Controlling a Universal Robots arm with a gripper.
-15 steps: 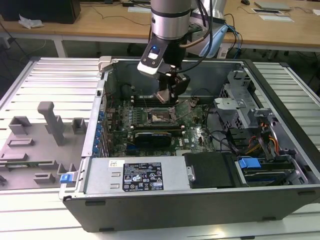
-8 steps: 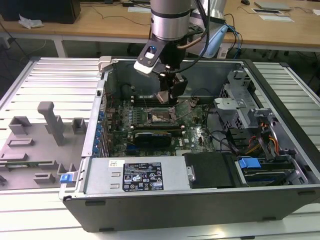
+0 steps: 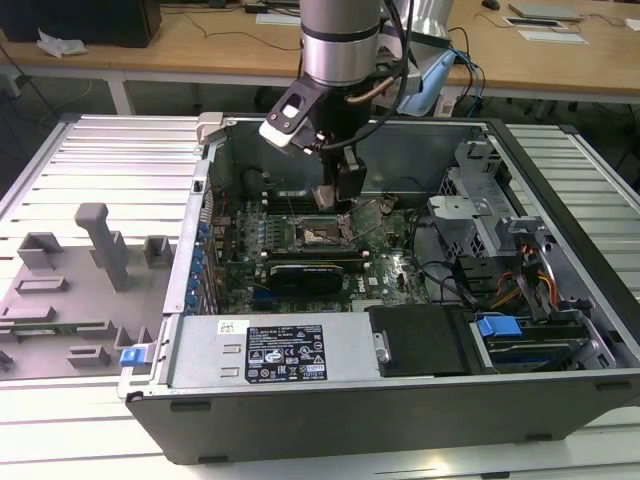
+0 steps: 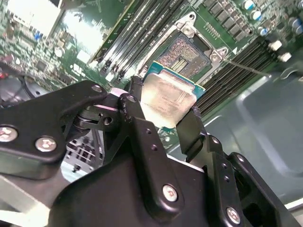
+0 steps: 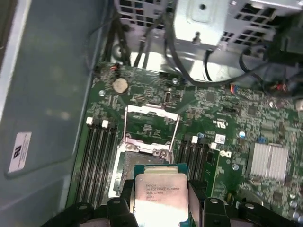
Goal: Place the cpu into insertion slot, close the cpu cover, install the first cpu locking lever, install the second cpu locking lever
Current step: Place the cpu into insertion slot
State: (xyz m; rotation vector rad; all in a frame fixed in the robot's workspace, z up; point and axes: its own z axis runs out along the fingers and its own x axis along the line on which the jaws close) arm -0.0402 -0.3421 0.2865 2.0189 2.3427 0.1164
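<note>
"Cpu (image 4: 168, 101) first — where do we find it?"

"We find it pinched by two opposite edges between the black fingers (image 4: 191, 130). Its dull silver top faces the camera in both wrist views, with a green rim showing along one side."

"And the arm (image 3: 340, 40)?"

"In the exterior view we see it drop straight down from the upper centre of the frame into the open computer case (image 3: 300, 420). The wrist is vertical, and the gripper (image 3: 342, 200) hangs just above the middle of the motherboard (image 3: 250, 255)."

"How wide is the claw?"

"Only as wide as the chip. We'd call it clenched on the cpu, both fingers touching its edges."

"Is the chip in the insertion slot (image 4: 182, 54)?"

"No. We see the slot's pale pin field bare. The chip is held near it, overlapping one edge of the slot in both wrist views, and it is not seated."

"And the cpu cover (image 5: 151, 111)?"

"In the first wrist view we see it swung open on the far side of the slot — green board shows through its square window."
</note>
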